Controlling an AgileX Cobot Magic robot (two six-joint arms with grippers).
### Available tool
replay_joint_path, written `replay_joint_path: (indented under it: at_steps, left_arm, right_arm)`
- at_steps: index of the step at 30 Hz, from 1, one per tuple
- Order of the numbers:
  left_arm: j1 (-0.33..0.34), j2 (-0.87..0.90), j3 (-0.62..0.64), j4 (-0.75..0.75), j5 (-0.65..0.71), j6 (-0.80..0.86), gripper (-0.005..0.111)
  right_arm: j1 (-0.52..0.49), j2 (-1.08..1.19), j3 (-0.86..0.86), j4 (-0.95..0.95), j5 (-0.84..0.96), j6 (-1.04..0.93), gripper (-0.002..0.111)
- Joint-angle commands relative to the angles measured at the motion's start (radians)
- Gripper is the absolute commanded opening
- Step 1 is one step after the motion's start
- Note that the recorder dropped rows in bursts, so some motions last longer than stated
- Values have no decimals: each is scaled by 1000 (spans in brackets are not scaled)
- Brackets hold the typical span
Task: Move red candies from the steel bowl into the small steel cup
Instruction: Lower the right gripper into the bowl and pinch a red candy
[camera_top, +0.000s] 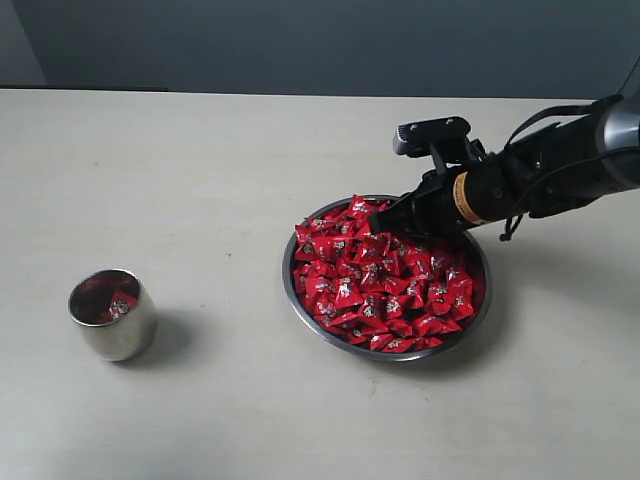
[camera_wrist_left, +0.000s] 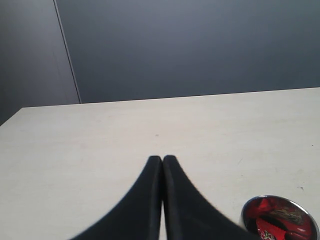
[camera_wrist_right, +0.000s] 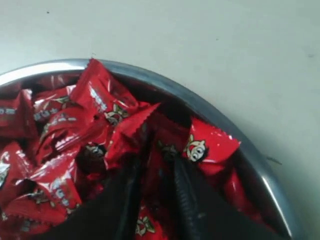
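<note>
Red candies (camera_top: 385, 285) are lying heaped in the steel bowl (camera_top: 305, 322), which is sitting on the pale tabletop (camera_top: 200, 150) right of centre in the exterior view. A few more are lying inside the small steel cup (camera_top: 112, 318), which is standing upright well apart from the bowl, toward the left. The right pincer (camera_top: 378, 222) is reaching in over the bowl's far rim, its tips digging into the top of the heap. In the right wrist view its two dark fingers (camera_wrist_right: 186, 200) are standing a narrow gap apart among the candies (camera_wrist_right: 100, 100), with red wrapper showing in the gap. Whether they are pinching a candy or merely pushing between candies cannot be told, since the tips are lying buried. The bowl's rim (camera_wrist_right: 215, 112) is curving just beyond them. The left pincer (camera_wrist_left: 162, 161) is hanging over bare tabletop with its fingers pressed together and nothing between them, and the cup (camera_wrist_left: 280, 217) is showing near it, red inside.
</note>
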Motion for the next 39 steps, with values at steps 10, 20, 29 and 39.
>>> replay_joint_path:
  at_steps: [10,20,29,39]
  left_arm:
    - [1,-4,4,1,-6,-1,0]
    - [1,-4,4,1,-6,-1,0]
    - [1,-4,4,1,-6,-1,0]
    - [1,-4,4,1,-6,-1,0]
  right_arm:
    - [-2,26,-5,-1,10,-3,25]
    - [-2,7,-5,-1,8,-3,-1]
    - [-2,-47,-5,-1,3,-3,-1]
    - [-2,-107,-3,-1,3,-3,-1]
